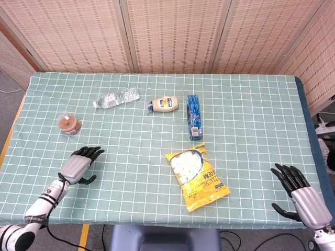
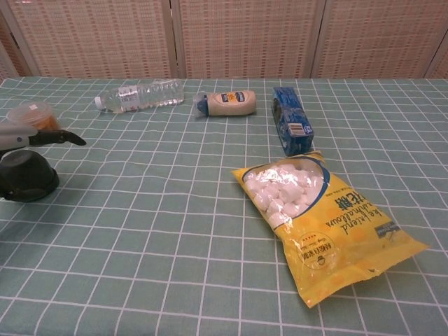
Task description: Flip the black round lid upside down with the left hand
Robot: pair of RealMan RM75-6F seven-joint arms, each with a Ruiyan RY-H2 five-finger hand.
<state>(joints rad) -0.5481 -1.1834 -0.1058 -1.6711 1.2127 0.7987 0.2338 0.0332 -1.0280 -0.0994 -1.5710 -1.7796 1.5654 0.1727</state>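
The black round lid (image 2: 28, 178) sits dome-up on the green checked cloth at the far left of the chest view. My left hand (image 2: 31, 136) hovers right over it, palm down and fingers stretched out to the right; whether it touches the lid is unclear. In the head view the left hand (image 1: 78, 164) covers the lid completely. Near the table's front right corner my right hand (image 1: 302, 193) hovers with its fingers spread, holding nothing.
A small tub of orange food (image 1: 68, 124) stands just behind the lid. Further back lie a water bottle (image 1: 116, 98), a mayonnaise bottle (image 1: 165, 104) and a blue box (image 1: 194, 116). A yellow marshmallow bag (image 1: 196, 175) lies at centre front.
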